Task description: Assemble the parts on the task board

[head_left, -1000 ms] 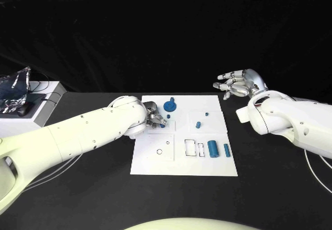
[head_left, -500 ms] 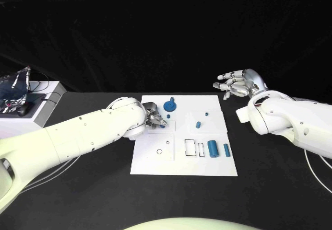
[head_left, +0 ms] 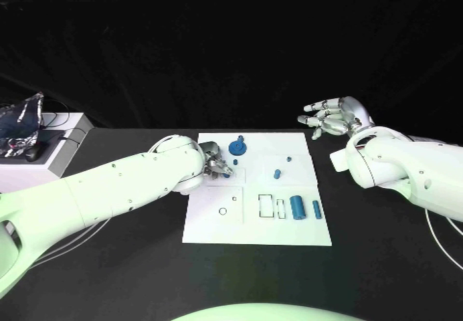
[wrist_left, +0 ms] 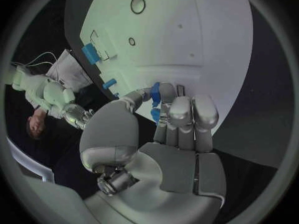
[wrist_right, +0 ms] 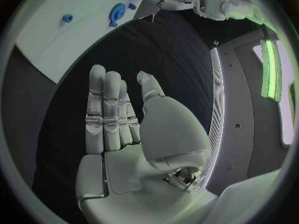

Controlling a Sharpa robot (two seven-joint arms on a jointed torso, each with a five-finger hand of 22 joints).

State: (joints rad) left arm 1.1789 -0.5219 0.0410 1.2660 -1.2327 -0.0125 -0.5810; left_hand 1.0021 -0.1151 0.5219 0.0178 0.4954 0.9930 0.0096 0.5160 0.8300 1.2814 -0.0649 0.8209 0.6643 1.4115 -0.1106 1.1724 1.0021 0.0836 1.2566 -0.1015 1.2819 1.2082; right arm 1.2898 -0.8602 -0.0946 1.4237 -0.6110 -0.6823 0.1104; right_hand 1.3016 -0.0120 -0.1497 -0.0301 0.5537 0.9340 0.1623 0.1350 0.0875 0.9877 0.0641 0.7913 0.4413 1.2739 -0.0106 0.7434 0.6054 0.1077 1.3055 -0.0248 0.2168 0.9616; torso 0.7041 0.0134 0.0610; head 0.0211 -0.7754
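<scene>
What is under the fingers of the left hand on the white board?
The left hand pinches a small blue part at its fingertips, over the white task board. Its fingers cover most of the part, so its shape cannot be told.

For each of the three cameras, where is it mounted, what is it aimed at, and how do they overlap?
Head view: on the robot's head, looking down at the task board; both arms show.
Left wrist view: behind the left hand, which pinches a blue part over the board.
Right wrist view: behind the open right hand, off the board.
All three share the board.
</scene>
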